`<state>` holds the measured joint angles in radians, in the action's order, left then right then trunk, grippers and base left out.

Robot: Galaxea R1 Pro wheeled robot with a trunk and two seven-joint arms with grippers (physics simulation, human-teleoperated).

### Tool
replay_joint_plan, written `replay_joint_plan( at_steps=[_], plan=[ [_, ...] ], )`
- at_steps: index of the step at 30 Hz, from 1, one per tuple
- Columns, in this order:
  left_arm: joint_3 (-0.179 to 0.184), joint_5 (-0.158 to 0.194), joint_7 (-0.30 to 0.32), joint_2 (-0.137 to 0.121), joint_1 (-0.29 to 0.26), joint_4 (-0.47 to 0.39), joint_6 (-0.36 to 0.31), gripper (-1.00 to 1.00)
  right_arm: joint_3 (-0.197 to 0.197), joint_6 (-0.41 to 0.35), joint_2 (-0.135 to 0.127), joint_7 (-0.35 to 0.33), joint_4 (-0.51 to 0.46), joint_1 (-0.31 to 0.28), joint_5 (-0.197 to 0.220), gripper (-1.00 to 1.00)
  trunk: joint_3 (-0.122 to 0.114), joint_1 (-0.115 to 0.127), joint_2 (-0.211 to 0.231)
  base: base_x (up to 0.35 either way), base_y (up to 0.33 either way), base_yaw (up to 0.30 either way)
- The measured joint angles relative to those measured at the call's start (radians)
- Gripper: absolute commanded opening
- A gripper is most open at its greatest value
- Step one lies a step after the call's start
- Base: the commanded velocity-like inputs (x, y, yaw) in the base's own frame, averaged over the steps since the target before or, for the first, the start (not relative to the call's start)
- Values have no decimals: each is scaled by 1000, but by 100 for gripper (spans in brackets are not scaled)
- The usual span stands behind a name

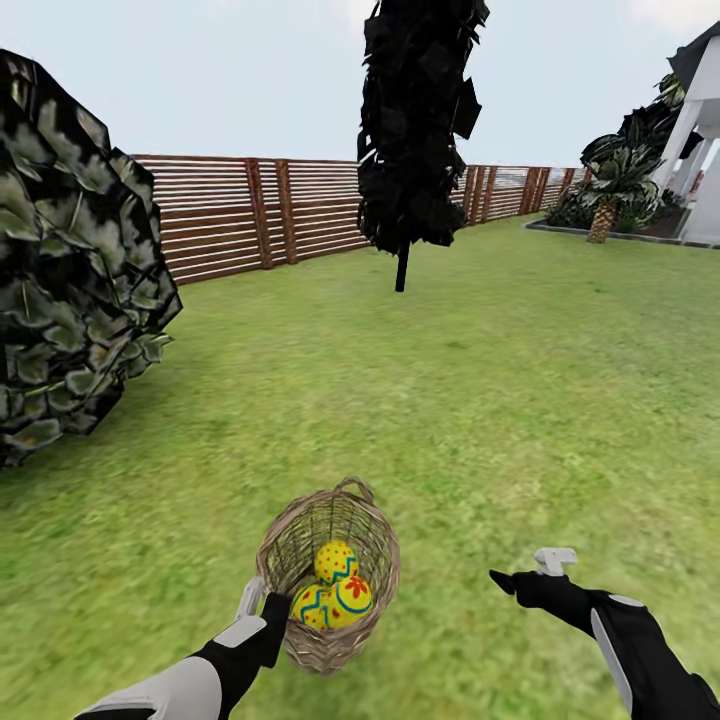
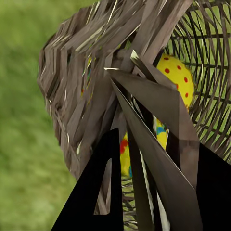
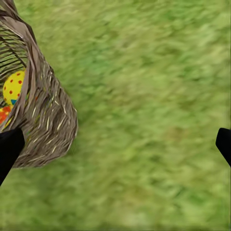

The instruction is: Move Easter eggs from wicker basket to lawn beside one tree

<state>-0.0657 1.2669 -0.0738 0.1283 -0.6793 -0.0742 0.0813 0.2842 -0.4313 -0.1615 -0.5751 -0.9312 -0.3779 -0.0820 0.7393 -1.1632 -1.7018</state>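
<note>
The wicker basket [image 1: 328, 570] hangs tilted above the lawn [image 1: 480, 400] just in front of me, its mouth facing up toward me. Three yellow Easter eggs [image 1: 336, 560] with red dots and blue zigzags lie inside, one egg [image 2: 178, 79] showing through the weave. My left gripper [image 1: 262, 606] is shut on the basket's near wall [image 2: 91, 96], one finger outside and one inside. My right gripper [image 1: 530, 575] hangs open over bare grass to the basket's right, its fingertips [image 3: 9, 149] wide apart, with the basket [image 3: 43, 120] beside it. The thick-trunked tree is out of view.
A big dark leafy bush [image 1: 70, 260] stands at the left. A dark narrow columnar tree [image 1: 415, 130] rises straight ahead before the slatted fence [image 1: 250, 215]. A short palm [image 1: 610, 190] and a white house [image 1: 700, 130] are far right. Open grass stretches ahead and right.
</note>
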Motion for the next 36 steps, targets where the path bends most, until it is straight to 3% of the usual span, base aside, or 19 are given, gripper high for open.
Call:
replay_joint_plan(
  at_steps=[14, 36],
  plan=[
    [0, 1, 0, -1, 0, 0, 0, -100, -5, 1, 1, -4, -9, 0, -16, 100, -44, 54, 98, 0, 0, -2],
    [0, 1, 2, -1, 0, 0, -1, -100, -4, 8, 3, -2, -5, 1, -19, 100, -128, 138, 252, 0, 0, -256]
  ],
)
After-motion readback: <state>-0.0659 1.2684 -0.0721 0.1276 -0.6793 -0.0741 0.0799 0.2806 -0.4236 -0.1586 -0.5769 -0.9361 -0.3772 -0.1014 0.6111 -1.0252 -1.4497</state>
